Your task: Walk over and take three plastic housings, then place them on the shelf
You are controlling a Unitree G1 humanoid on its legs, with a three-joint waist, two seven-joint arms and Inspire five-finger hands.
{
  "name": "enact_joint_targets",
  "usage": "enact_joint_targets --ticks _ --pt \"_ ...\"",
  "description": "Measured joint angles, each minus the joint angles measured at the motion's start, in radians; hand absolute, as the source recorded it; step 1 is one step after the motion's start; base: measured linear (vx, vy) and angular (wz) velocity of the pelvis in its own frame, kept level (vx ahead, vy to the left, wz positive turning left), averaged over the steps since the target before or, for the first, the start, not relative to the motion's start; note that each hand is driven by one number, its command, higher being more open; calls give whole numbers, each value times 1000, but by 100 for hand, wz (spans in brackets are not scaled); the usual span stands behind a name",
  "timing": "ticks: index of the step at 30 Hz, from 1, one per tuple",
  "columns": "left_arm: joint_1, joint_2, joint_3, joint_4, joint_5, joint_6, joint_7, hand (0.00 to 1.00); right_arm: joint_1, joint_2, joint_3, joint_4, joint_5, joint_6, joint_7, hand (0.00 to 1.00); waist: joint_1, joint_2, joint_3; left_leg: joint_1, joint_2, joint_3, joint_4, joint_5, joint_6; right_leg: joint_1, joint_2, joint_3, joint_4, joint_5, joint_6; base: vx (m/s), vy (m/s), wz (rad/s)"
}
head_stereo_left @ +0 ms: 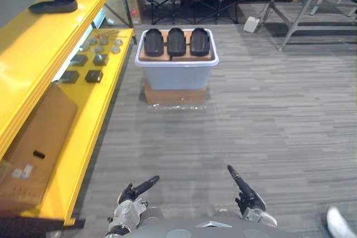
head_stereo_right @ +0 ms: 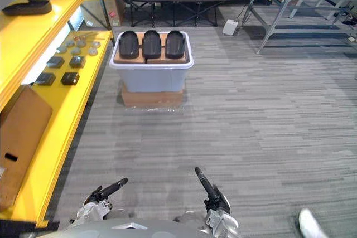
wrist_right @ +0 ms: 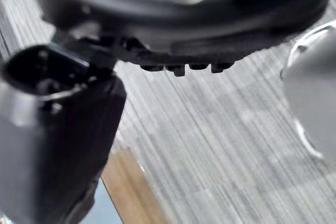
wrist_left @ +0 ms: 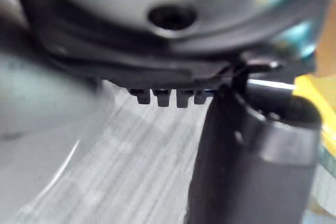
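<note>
Three black oval plastic housings lay side by side, glossy and dome-backed, on a brown flat board capping a pale blue-grey plastic tub. The tub stood on a low cardboard box wrapped in clear film, on the grey striped carpet floor. None had been lifted, and the robot stood well apart from the tub, so by my reading the task had barely begun: the walk, all three pickups and the placing were left to do.

At the left ran the long yellow painted shelf, smooth and hard-edged. Its top tier carried similar dark oval shells in a row; whether they belonged to this job I could not tell. The lower tier held small dark square blocks and pale round discs.

Low in the head views, the left hand and the right hand hung near the body, each with its fingers held out straight and holding nothing.
</note>
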Motion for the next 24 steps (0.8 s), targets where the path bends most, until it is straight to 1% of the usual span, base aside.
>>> enact_joint_targets --ticks 1,2,3,4,5,6,7,8,9,10,11,12,13,14,15,16,17,18,19,20,21,22,23,24 --pt "-1 -1 1 -6 -2 -4 -2 100 -7 4 1 0 -2 0 0 100 9 -2 2 -32 -15 16 -47 -1 5 17 -3 11 -15 0 0 584 13 -65" --pt "-3 1 6 -18 -6 -14 -3 100 -28 15 3 -4 -11 -1 -2 100 21 -7 8 -99 -36 44 -167 9 17 41 -13 29 -37 -1 1 477 54 -63" --pt "-5 -1 17 -27 -11 -19 -3 100 -44 21 10 -8 -22 -2 -4 100 32 -12 24 -136 -50 51 -275 46 27 61 -25 32 -41 -4 7 567 101 -80" --pt "-6 4 39 -33 -28 -25 -3 100 -59 26 30 -19 -23 -5 -6 100 48 -26 48 -170 -66 48 -428 127 29 97 -49 45 -45 -30 41 477 130 -83" --pt "8 6 48 -26 -32 -36 1 100 -56 22 73 -34 -24 -15 -12 100 61 -21 58 -192 -67 36 -555 202 18 139 -49 76 -59 -67 67 474 149 -72" --pt "23 4 47 -21 -32 -39 0 100 -55 14 92 -34 -23 -19 -16 100 62 -10 58 -199 -57 31 -594 212 18 162 -47 87 -60 -87 72 512 253 -66" --pt "38 13 70 -16 -69 -34 -3 100 -55 24 113 -31 -22 -18 -22 100 77 -13 53 -203 -58 37 -529 316 58 201 -60 116 -50 -128 70 449 249 -38" --pt "36 21 70 -13 -73 -34 -1 100 -56 30 117 -31 -21 -18 -22 100 81 -27 52 -204 -67 40 -516 328 68 206 -72 122 -40 -130 66 604 342 -16" --pt "25 37 67 -12 -72 -35 0 100 -69 47 118 -33 -19 -18 -22 100 81 -70 52 -203 -93 54 -504 327 74 179 -111 156 25 -117 51 725 386 24" --pt "12 40 67 -7 -73 -33 0 100 -78 51 112 -34 -24 -15 -18 100 83 -89 45 -197 -119 66 -499 315 110 135 -145 193 118 -76 66 736 400 30" --pt "5 44 65 1 -72 -30 -1 100 -81 52 104 -33 -27 -9 -16 100 84 -96 45 -185 -133 71 -500 299 132 118 -156 207 177 -49 97 740 394 25" --pt "-2 54 56 13 -73 -28 2 100 -83 56 90 -27 -34 -2 -6 100 86 -112 52 -136 -167 77 -508 257 151 58 -189 251 357 29 200 623 316 21" --pt "-1 61 38 21 -67 -29 9 100 -86 60 83 -25 -35 -2 3 100 79 -118 55 -73 -202 73 -529 228 152 -37 -215 297 589 149 326 582 288 23" --pt "3 61 26 22 -55 -30 17 100 -86 62 80 -16 -36 -3 7 100 76 -115 56 -17 -222 67 -553 213 151 -107 -230 298 745 151 330 537 245 20" --pt "3 57 12 22 -34 -31 26 100 -84 59 80 -1 -36 -2 11 100 74 -103 59 51 -233 65 -589 199 150 -164 -249 271 847 129 291 505 210 8" --pt "12 48 -8 24 -29 -33 34 100 -73 57 82 7 -37 -2 18 100 73 -74 59 137 -234 58 -640 187 151 -236 -266 203 893 81 212 516 206 -3" --pt "13 45 -13 28 -30 -34 36 100 -68 54 87 -4 -43 3 19 100 72 -65 57 172 -234 57 -668 185 149 -272 -271 173 885 57 175 513 181 8" --pt "4 45 -27 41 -34 -32 37 100 -76 47 94 -18 -44 -3 20 100 59 -56 57 231 -234 42 -703 188 155 -316 -278 103 804 8 160 506 112 31" --pt "-2 48 -39 42 -35 -32 35 100 -77 48 92 -24 -44 -4 14 100 48 -52 57 264 -233 23 -719 185 152 -341 -276 62 697 -11 158 591 51 71" --pt "-14 47 -42 40 -35 -42 24 100 -74 50 88 -29 -41 -8 1 100 32 -52 56 298 -224 -15 -724 161 139 -361 -258 42 481 -8 154 482 -23 76" --pt "-18 45 -42 40 -35 -46 20 100 -74 51 88 -30 -40 -9 -1 100 28 -51 56 309 -218 -33 -720 146 134 -367 -244 57 399 0 163 468 -81 80" --pt "-17 43 -42 40 -38 -56 13 100 -74 54 88 -30 -40 -10 -4 100 25 -51 53 315 -208 -59 -705 119 123 -377 -221 88 302 27 158 452 -132 73" --pt "-18 38 -40 36 -39 -71 -1 100 -70 58 90 -31 -43 -11 -7 100 23 -57 49 337 -196 -87 -691 81 108 -381 -201 121 220 87 152 447 -155 75" --pt "-14 38 -40 36 -39 -83 -4 100 -66 62 91 -30 -44 -11 -9 100 25 -66 41 355 -191 -106 -683 58 95 -381 -196 132 195 136 151 365 -165 64"
